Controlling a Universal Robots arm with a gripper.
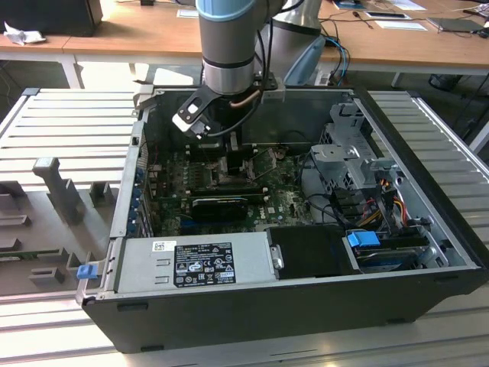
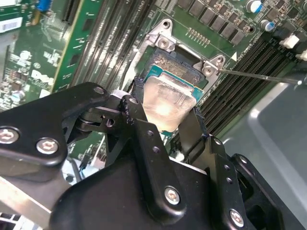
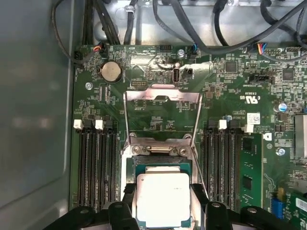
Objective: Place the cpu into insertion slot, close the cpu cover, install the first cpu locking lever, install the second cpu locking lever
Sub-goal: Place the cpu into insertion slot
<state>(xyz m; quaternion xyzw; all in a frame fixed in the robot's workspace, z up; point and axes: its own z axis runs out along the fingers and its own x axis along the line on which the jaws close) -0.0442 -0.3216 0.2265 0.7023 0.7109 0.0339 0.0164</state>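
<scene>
A robot arm (image 1: 229, 46) reaches down into an open computer case (image 1: 306, 306) that lies on its side on a slatted metal table (image 1: 61, 115). Its black jaws are closed onto the cpu (image 3: 163, 199), with one of the fingers (image 3: 198, 191) pressed against each of two opposite edges, so the pale silvery square sits squarely between them.

In the second wrist view the cpu (image 2: 168, 103) hangs right over the insertion slot (image 2: 170, 62), whose dull pin field shows just beyond the chip's far edge. Whether the chip already touches the slot cannot be told.

In the first wrist view the cpu cover (image 3: 184, 92) stands open, swung back from the slot, with the green circuit board (image 3: 230, 86) visible through its square window. Rows of dark memory slots (image 3: 93, 163) run along both sides of the slot.
</scene>
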